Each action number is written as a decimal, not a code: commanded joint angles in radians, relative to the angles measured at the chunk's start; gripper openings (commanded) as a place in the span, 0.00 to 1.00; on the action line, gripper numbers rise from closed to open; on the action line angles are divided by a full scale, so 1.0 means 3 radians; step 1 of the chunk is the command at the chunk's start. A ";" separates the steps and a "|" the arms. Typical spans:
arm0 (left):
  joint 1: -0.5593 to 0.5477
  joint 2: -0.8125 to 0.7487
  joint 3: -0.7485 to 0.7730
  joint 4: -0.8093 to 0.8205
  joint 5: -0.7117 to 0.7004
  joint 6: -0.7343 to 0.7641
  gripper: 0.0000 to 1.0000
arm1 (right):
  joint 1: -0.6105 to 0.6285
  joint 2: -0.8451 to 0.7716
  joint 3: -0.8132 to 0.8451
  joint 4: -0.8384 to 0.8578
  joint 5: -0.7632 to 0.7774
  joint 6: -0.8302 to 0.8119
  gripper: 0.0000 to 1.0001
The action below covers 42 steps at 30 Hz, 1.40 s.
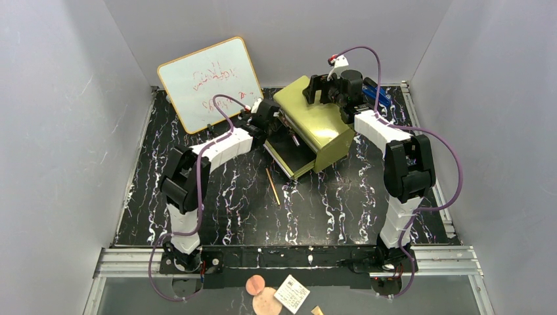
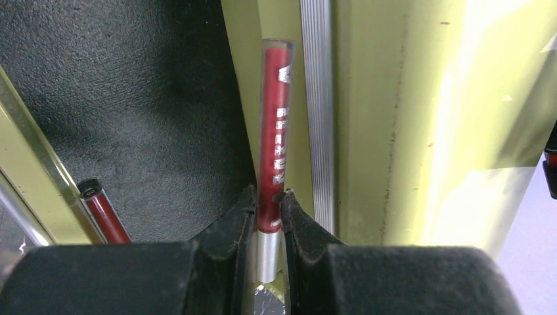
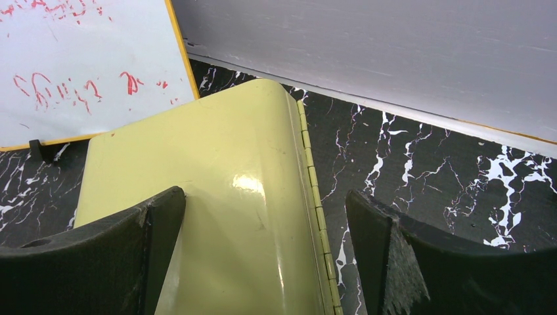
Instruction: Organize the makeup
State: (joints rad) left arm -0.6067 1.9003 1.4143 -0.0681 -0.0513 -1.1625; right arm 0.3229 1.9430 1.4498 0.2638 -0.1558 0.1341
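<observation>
Left wrist view: left gripper (image 2: 269,216) clamped on a slim dark-red pencil (image 2: 273,131), black pads (image 2: 230,230) pinching it low on the red barrel, just above its silver end. Pencil pointing straight away from the camera, white lettering down the barrel, clear cap at the far tip, close alongside a ribbed metal rail (image 2: 318,98) on the olive-yellow drawer chest (image 2: 394,131). Left of it, the dark felt lining of the pulled-out drawer (image 2: 131,98), and a second dark-red pencil (image 2: 102,213) lying inside against the drawer's olive side wall, well apart from the held one. Top external view: left arm reaching in at the chest's front, over the drawer, drawer jutting toward the near side of the black marbled table (image 1: 230,203). Tan pencil (image 1: 273,186) loose on that table, outside the drawer, just in front of its near corner. Whiteboard (image 1: 210,82) with red writing propped at the back left, beside the chest. Right arm bent in over the chest from the right. Right wrist view: right gripper (image 3: 263,249) with jaws spread wide, only the chest's glossy top below the gap; one finger (image 3: 118,252) over the lid, the other (image 3: 407,262) beyond the hinge (image 3: 315,190), over the table. Contact between fingers and chest: cannot tell.
</observation>
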 commanded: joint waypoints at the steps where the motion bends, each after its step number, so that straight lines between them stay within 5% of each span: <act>1: -0.0042 -0.0016 -0.0008 -0.0026 -0.0118 -0.0168 0.00 | 0.0104 0.0544 -0.0469 -0.1628 0.0036 -0.0110 0.99; 22: -0.0220 0.0267 -0.0132 -0.0418 -0.0279 -0.0249 0.00 | 0.0104 0.0596 -0.0440 -0.1641 0.0034 -0.0108 0.99; 42: -0.0221 0.0306 0.0596 -0.1018 -0.0400 0.0310 0.35 | 0.0101 0.0559 -0.0442 -0.1650 0.0008 -0.0110 0.99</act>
State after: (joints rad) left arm -0.6716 2.0098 1.5593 -0.2893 -0.1394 -1.1175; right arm 0.3229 1.9442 1.4502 0.2638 -0.1562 0.1345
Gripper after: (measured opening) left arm 0.342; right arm 0.989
